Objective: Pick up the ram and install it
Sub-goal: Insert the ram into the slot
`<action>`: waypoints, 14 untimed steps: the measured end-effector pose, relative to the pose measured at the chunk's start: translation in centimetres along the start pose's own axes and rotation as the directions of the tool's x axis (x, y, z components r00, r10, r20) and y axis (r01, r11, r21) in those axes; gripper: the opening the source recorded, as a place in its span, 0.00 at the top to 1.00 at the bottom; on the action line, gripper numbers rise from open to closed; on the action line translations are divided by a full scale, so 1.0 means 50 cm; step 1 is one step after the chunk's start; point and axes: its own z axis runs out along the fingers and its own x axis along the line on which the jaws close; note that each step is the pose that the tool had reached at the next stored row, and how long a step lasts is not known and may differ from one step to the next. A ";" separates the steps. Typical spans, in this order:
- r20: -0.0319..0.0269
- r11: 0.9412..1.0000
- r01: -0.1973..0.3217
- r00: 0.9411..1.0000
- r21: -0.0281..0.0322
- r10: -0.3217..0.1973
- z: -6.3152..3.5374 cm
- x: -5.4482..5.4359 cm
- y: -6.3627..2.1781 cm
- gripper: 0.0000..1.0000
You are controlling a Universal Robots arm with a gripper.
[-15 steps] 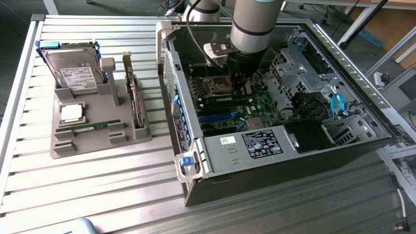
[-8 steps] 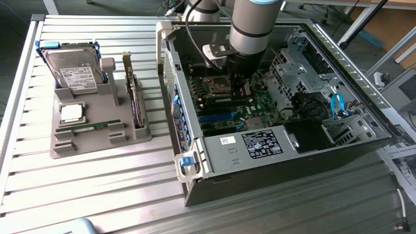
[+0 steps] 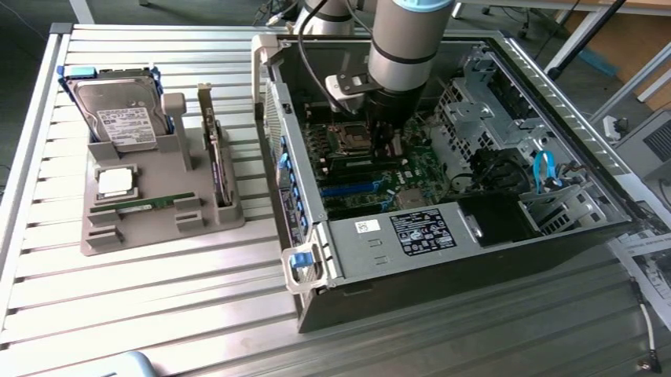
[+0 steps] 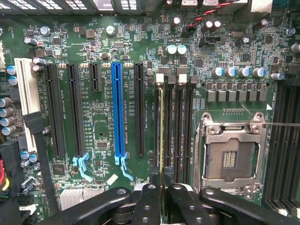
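Robotics lab bench set up for computer assembly.
A robot arm reaches into an open PC case on a slatted metal table, beside a grey parts fixture; frame legs stand behind.

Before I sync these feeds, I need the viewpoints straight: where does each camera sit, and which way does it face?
Exterior view: off the arm, high up, looking down into the open computer case on the table; the arm reaches into it.
Wrist view: on the wrist, facing the motherboard squarely; the gripper shows, shut on the ram, seen edge-on.
Both show the processor socket and the blue slot.
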 end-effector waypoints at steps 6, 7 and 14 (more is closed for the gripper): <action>0.001 1.000 0.000 1.000 0.000 0.000 0.004 0.000 0.003 0.87; 0.001 1.000 0.000 1.000 0.000 0.000 0.004 0.000 0.005 0.87; 0.001 1.000 0.000 1.000 0.000 0.000 0.005 0.000 0.010 0.87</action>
